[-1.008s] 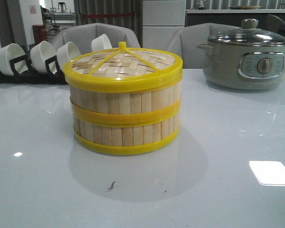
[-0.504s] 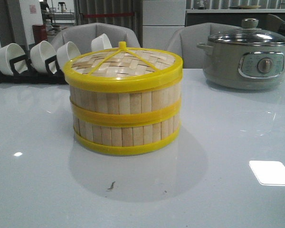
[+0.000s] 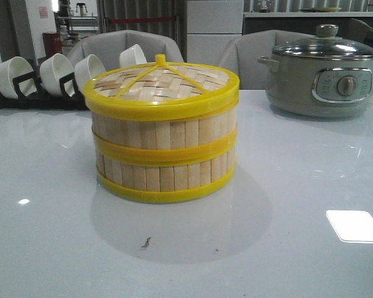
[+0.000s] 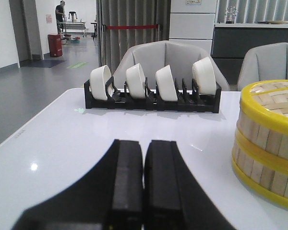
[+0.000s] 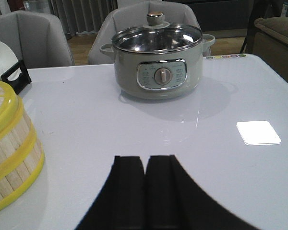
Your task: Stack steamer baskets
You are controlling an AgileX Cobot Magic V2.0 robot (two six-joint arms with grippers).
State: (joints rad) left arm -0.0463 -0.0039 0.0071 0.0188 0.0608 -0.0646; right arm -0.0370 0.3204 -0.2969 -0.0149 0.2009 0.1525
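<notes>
A glossy white table (image 3: 311, 186) carries everything. At its middle stand the two round steamer baskets of pale bamboo slats with yellow rims (image 3: 165, 158), one stacked on the other and capped by a flat woven-bamboo lid with a yellow rim and knob (image 3: 161, 84). The stack sits well ahead of the left gripper (image 4: 144, 184), off to its right, and ahead-left of the right gripper (image 5: 145, 189). Both grippers' black fingers are pressed together, holding nothing. The grey-green electric pot with a glass lid (image 5: 156, 60) stands far beyond the right fingers; a black rack of white bowls (image 4: 151, 88) lies beyond the left fingers.
</notes>
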